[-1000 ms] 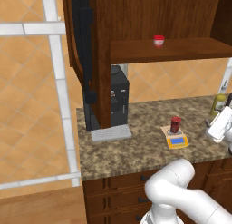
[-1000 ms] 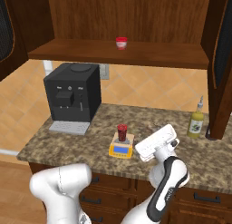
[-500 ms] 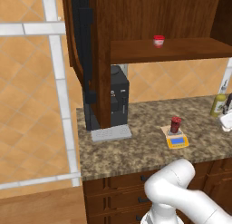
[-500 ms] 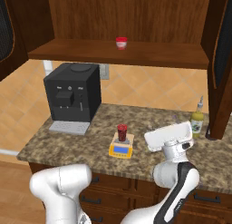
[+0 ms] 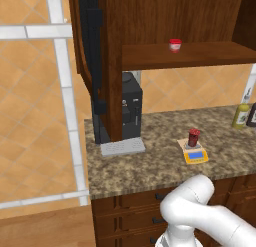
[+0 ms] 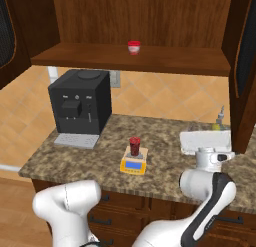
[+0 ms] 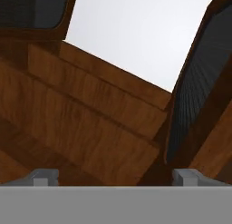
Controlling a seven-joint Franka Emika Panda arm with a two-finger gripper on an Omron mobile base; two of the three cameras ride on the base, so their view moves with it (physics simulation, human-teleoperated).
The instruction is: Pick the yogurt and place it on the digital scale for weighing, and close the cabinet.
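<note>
Yogurt (image 6: 134,145) stands upright on the scale (image 6: 134,162), long axis vertical, dark top up; scale's blue display faces the counter's (image 6: 165,141) front edge. Same pair in the left view: yogurt (image 5: 193,137) on scale (image 5: 194,153), right of the coffee machine (image 5: 131,111). Cabinet (image 6: 150,36) doors hang open; a red-and-white cup (image 6: 133,47) sits on the shelf. Gripper (image 7: 115,175) empty, fingers spread wide, facing cabinet wood beside a door (image 7: 199,87).

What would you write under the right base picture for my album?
Yogurt sits on the digital scale; cabinet doors hang open.
</note>
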